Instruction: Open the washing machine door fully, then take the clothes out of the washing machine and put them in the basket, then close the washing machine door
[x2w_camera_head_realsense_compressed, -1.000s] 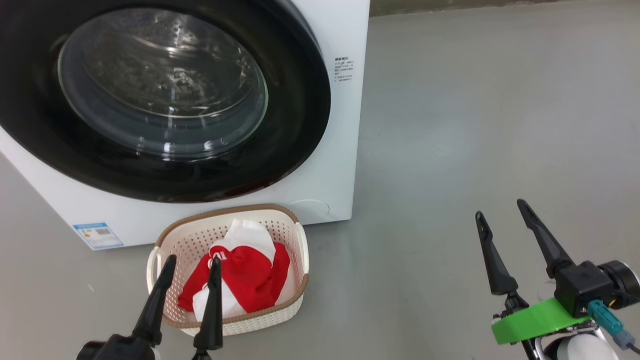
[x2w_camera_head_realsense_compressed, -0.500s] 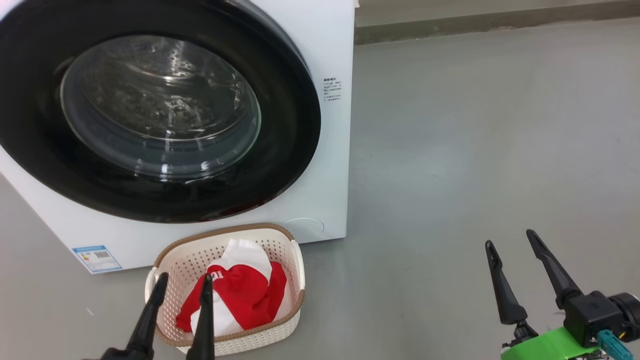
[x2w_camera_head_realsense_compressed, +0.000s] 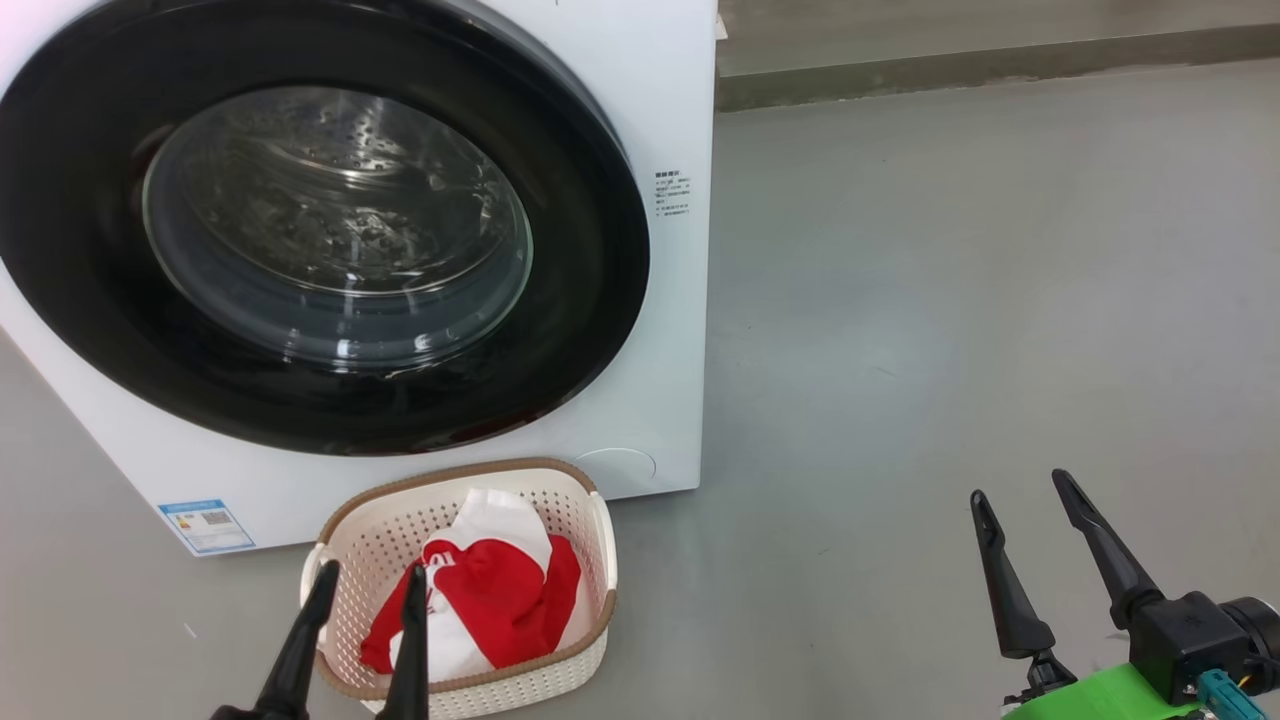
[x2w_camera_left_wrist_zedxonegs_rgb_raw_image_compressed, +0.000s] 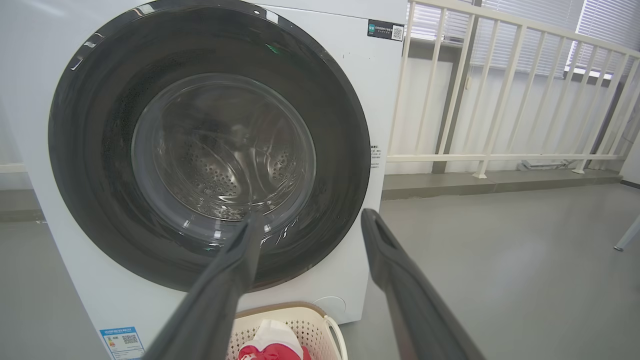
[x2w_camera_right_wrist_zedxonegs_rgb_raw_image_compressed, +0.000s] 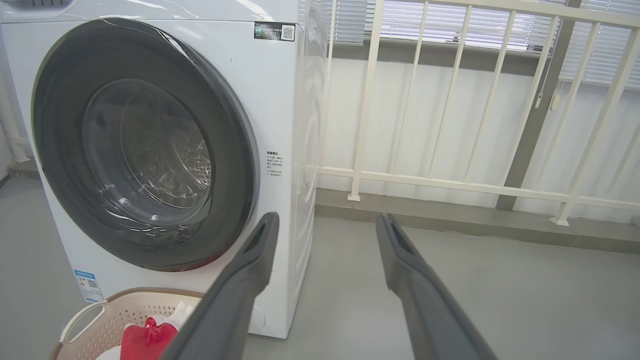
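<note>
door shut, washing in the basket: the last step looks done

the washing machine door (x2w_camera_head_realsense_compressed: 335, 225) sits flush against the white washing machine (x2w_camera_head_realsense_compressed: 670, 100), and through its glass i see only drum, no fabric. the red and white clothes (x2w_camera_head_realsense_compressed: 500, 590) lie heaped in the basket (x2w_camera_head_realsense_compressed: 380, 530), which stands just in front of the machine. the left gripper (x2w_camera_head_realsense_compressed: 373, 570) hovers over the basket's near rim, fingers apart and empty. the right gripper (x2w_camera_head_realsense_compressed: 1019, 485) hangs well off to the side over the grey floor (x2w_camera_head_realsense_compressed: 950, 300), also spread and holding nothing. to my eye all that's left is checking the latch. if it hasn't caught, a firm push on the black ring would do it.
</note>
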